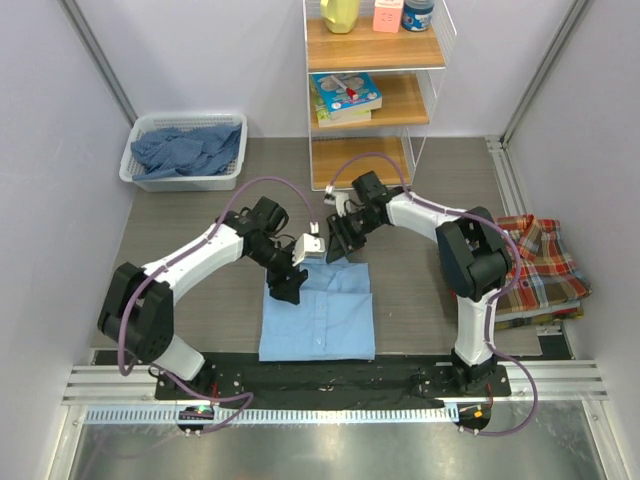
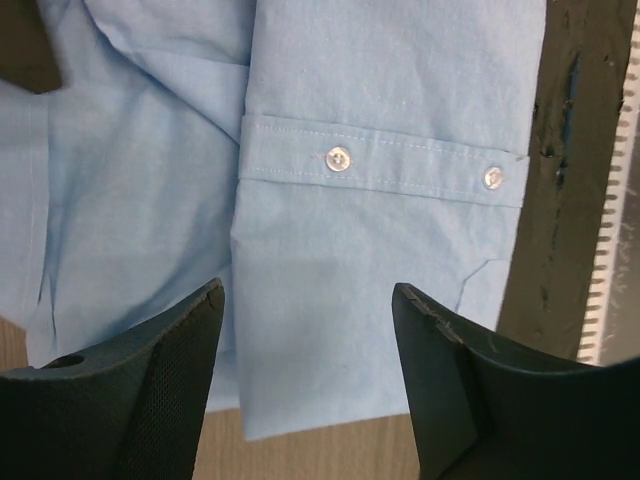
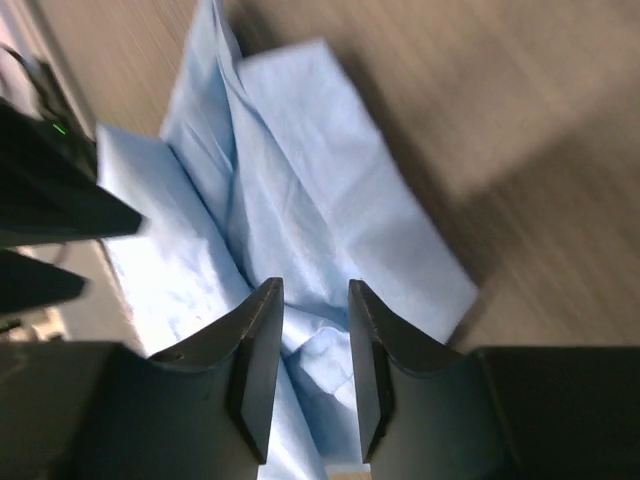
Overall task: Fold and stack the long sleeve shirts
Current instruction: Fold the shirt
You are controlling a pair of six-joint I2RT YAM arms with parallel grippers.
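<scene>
A plain light blue shirt (image 1: 318, 322) lies folded into a rectangle on the table, between the arms. My left gripper (image 1: 283, 292) hovers over its far left corner, open and empty. In the left wrist view the jaws (image 2: 307, 290) stand wide apart above a flat front placket (image 2: 400, 165) with two buttons. My right gripper (image 1: 338, 252) is at the shirt's far edge. In the right wrist view its jaws (image 3: 314, 290) stand a little apart, with a rumpled fold of the blue shirt (image 3: 300, 170) showing between them. A folded plaid shirt (image 1: 540, 270) lies at the right.
A white basket (image 1: 130, 165) at the back left holds darker blue shirts (image 1: 185, 150). A wooden shelf unit (image 1: 370, 90) with books stands at the back centre. A black mat (image 1: 320, 375) runs along the near edge. Walls close both sides.
</scene>
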